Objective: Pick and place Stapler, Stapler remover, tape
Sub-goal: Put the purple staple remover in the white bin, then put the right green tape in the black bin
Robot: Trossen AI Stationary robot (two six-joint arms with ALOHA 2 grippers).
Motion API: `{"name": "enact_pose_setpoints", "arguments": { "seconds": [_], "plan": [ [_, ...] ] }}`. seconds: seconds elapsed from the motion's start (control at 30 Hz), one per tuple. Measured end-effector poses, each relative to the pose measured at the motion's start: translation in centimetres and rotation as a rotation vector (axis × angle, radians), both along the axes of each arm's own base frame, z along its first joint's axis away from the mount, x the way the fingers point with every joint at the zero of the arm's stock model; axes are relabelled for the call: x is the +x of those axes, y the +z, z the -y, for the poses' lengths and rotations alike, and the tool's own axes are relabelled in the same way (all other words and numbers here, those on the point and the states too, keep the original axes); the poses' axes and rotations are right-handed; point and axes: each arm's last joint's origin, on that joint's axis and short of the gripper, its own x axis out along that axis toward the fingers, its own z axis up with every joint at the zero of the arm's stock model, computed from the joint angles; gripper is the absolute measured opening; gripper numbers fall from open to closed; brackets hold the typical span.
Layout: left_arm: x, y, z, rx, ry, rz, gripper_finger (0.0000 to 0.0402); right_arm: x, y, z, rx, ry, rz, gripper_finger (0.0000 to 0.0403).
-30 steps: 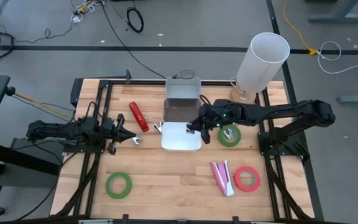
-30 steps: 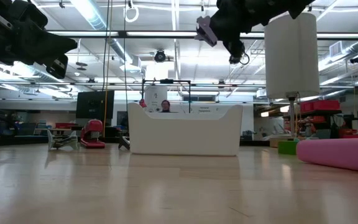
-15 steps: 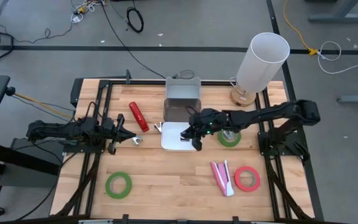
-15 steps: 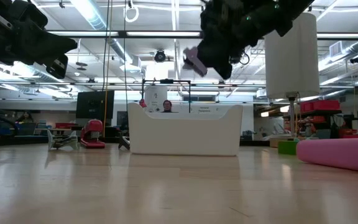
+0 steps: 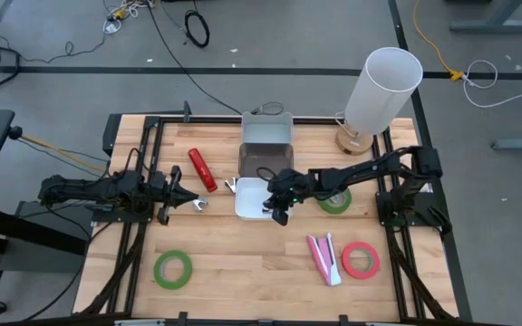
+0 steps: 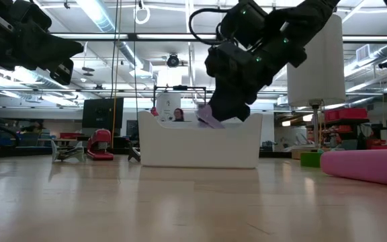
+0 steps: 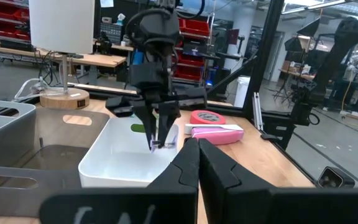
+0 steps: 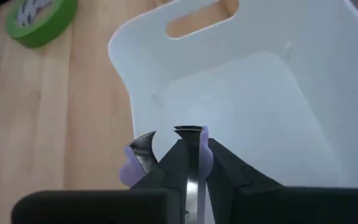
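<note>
One lilac staple remover [image 8: 133,163] with curved metal claws, seemingly pinched in right gripper [image 8: 191,163] over white bin [image 8: 241,81].

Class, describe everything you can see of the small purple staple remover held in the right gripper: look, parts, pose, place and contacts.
The small purple staple remover has lilac plastic grips and curved, shiny metal claws. It is pinched between the fingers of the right gripper, claws pointing down. It hangs above the open white plastic bin near the table's middle, level with its rim in the low view, not yet on the bin's floor. Only the gripper touches it.
</note>
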Motion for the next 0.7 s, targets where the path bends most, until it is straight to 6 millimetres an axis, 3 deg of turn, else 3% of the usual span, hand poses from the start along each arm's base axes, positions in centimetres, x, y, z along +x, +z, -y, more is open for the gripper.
{"name": "enact_pose_setpoints", "arguments": {
  "seconds": [0.27,0.7],
  "plan": [
    [0.0,-0.01,0.0,0.0,0.0,-0.001,0.0003,0.07,-0.12,0.1,0.006,-0.053,-0.003,0.0052],
    [0.0,0.0,0.0,0.0,0.0,0.0,0.0003,0.07,-0.04,0.21,0.042,-0.116,-0.005,0.02]
  ]
}}
